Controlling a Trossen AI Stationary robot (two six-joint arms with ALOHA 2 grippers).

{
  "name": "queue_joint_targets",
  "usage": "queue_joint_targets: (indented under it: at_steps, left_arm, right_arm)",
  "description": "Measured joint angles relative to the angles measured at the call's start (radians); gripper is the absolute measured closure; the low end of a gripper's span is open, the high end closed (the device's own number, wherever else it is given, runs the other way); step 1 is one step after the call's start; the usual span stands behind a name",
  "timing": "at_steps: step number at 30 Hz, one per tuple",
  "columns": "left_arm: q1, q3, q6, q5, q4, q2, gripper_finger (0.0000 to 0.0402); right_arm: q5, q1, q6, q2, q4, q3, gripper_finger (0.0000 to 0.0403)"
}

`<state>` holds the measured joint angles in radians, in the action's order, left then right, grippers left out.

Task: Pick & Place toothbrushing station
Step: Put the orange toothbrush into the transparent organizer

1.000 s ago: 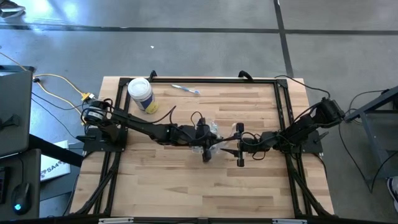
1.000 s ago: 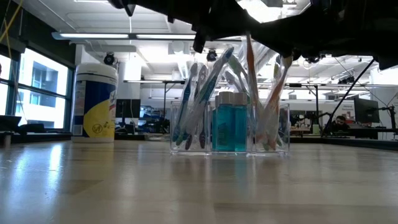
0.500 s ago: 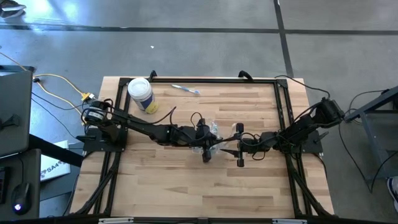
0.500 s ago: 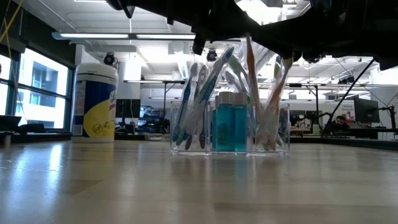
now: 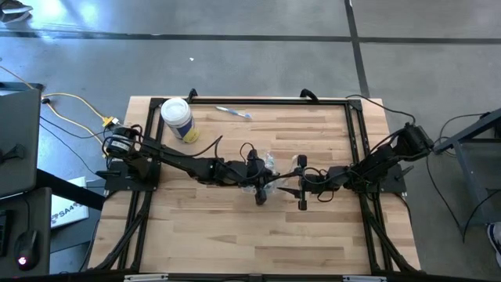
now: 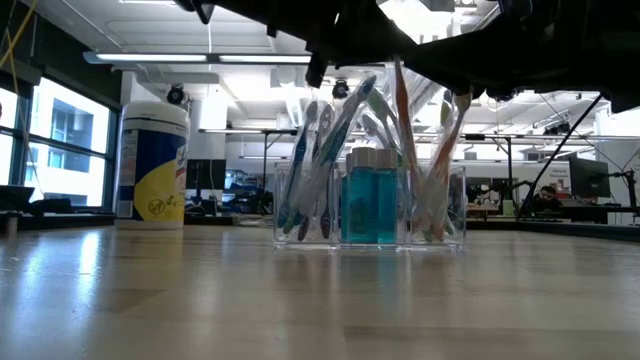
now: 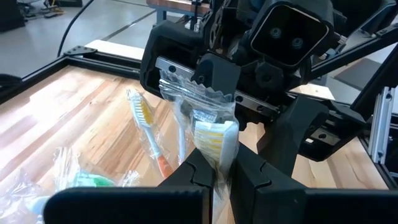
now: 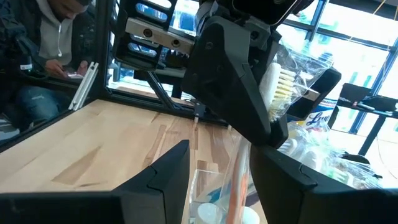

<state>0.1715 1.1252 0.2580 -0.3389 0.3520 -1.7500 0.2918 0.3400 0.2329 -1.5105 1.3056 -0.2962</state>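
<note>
Mid-table on the pale wood tabletop [image 5: 227,219], the clear plastic organizer [image 6: 370,210] already bristles with pastel toothbrushes, yet the left gripper [image 7: 217,171], clenched on a plastic-wrapped yellow-bristled toothbrush [image 7: 208,134], hovers above with it undelivered, the right gripper [image 8: 217,168] parted at three o'clock, one loose wrapped toothbrush [image 5: 233,112] waiting at twelve.

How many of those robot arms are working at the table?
2. The left gripper is shut on a wrapped toothbrush mid-table above the clear organizer. The right gripper faces it from the other side, fingers apart near the organizer's brushes.

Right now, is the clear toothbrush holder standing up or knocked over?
Standing up. The clear toothbrush holder sits flat on the table, its toothbrushes poking upward and the blue bottle upright inside.
</note>
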Motion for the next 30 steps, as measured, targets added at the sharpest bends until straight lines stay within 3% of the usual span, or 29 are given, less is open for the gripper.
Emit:
queue_joint_targets:
  at_steps: [23,30]
  left_arm:
    - [0.013,-0.004,-0.061,-0.059,0.004,0.023,0.0387]
    - [0.008,-0.007,-0.049,-0.121,-0.045,0.020,0.0387]
  right_arm:
    - [-0.004,0.001,0.000,0.003,-0.014,-0.004,0.0247]
    - [-0.070,0.003,0.001,0.005,0.001,-0.006,0.0247]
